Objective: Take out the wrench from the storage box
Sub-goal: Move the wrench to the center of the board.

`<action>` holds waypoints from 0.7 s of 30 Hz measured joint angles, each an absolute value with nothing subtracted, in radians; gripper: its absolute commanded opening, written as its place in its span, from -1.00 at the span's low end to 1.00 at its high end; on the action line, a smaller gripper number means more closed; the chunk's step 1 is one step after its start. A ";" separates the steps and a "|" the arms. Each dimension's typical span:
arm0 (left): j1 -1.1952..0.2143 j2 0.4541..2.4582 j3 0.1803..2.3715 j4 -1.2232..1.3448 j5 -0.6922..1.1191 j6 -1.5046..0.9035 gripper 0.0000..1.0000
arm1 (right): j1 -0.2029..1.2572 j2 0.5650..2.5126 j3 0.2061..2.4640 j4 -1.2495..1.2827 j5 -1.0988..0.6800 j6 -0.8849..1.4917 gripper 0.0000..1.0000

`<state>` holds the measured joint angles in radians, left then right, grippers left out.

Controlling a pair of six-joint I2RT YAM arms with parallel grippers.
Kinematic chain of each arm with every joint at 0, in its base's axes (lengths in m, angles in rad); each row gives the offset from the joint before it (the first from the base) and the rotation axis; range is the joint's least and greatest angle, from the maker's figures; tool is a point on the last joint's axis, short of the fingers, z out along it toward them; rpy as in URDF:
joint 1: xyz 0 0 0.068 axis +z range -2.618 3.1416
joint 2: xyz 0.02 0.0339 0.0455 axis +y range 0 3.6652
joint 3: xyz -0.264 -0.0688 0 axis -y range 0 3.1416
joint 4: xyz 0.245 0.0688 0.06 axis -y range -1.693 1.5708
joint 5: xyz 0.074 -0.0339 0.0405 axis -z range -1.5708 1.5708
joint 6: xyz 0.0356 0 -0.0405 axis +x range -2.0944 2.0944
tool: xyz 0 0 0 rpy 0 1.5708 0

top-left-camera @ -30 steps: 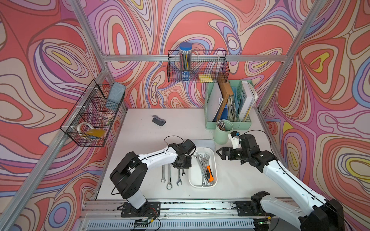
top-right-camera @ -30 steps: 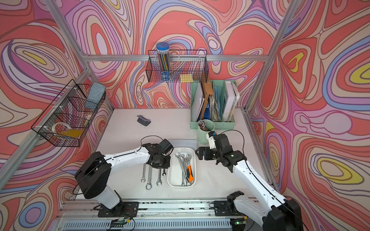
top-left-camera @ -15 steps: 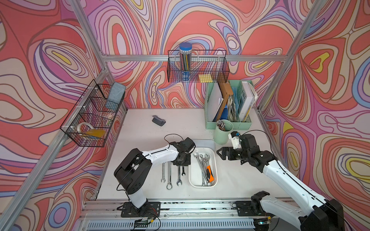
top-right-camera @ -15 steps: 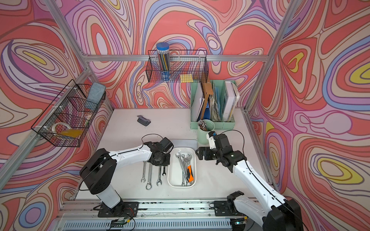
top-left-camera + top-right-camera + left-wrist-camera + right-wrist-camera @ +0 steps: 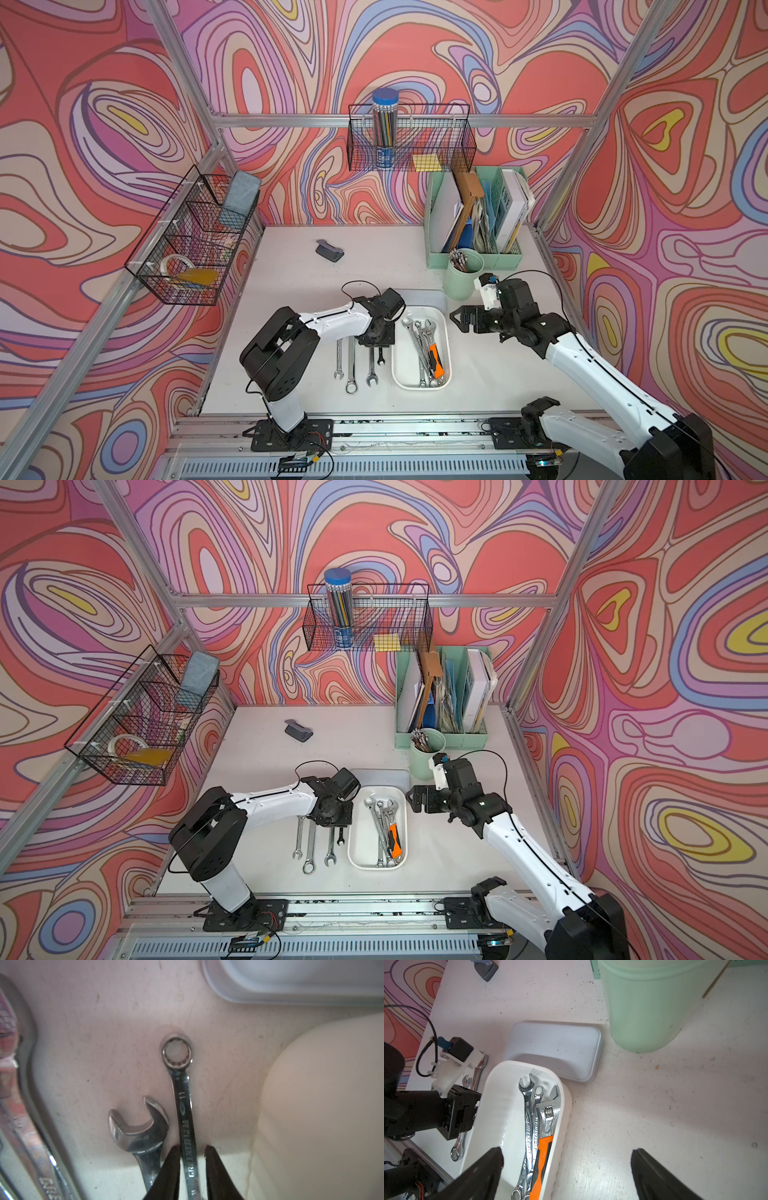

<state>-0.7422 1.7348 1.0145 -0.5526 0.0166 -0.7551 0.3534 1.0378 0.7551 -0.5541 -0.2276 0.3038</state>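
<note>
The storage box (image 5: 400,353) (image 5: 356,837) (image 5: 496,1105) is a shallow white tray near the table's front. It holds several wrenches (image 5: 419,338) (image 5: 529,1122), and among them lies an orange-handled adjustable one (image 5: 434,356) (image 5: 543,1155). Left of it, several wrenches lie side by side on the table. My left gripper (image 5: 379,341) (image 5: 192,1148) points down over the small wrench (image 5: 380,357) (image 5: 185,1113) nearest the tray. Its jaws are narrowly open astride that shank, one finger touching it and a gap at the other. My right gripper (image 5: 457,321) (image 5: 566,1153) hovers wide open just right of the tray, holding nothing.
A pale grey-blue lid (image 5: 419,296) (image 5: 554,1049) lies behind the tray. A green pen cup (image 5: 463,279) and a mint file holder (image 5: 473,224) stand at the back right. A dark stapler-like object (image 5: 329,251) lies mid-back. Wire baskets (image 5: 191,245) hang on the left and back walls.
My left arm's elbow has swung a little to the right while its gripper stays over the laid-out wrenches, its jaws slightly narrower. The right arm has not moved.
</note>
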 measured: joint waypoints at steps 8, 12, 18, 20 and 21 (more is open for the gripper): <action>-0.791 1.735 1.012 -0.545 0.006 -0.778 -0.80 | 0.353 1.037 0.755 -0.557 -0.226 0.303 0.96; -0.842 1.735 1.015 -0.552 -0.028 -0.835 -0.85 | 0.353 1.036 0.756 -0.564 -0.225 0.303 0.96; -0.962 1.725 1.014 -0.577 -0.038 -0.941 -0.84 | 0.353 1.035 0.756 -0.571 -0.225 0.302 0.96; -0.970 1.724 1.014 -0.584 -0.038 -0.966 -0.84 | 0.353 1.035 0.756 -0.571 -0.226 0.301 0.96; -0.970 1.723 1.013 -0.585 -0.038 -0.978 -0.84 | 0.353 1.035 0.756 -0.571 -0.226 0.300 0.96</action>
<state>-0.9703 1.7233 1.0130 -0.5846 -0.0376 -0.9783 0.3527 1.0351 0.7555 -0.5709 -0.2256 0.3004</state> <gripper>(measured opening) 0.080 0.982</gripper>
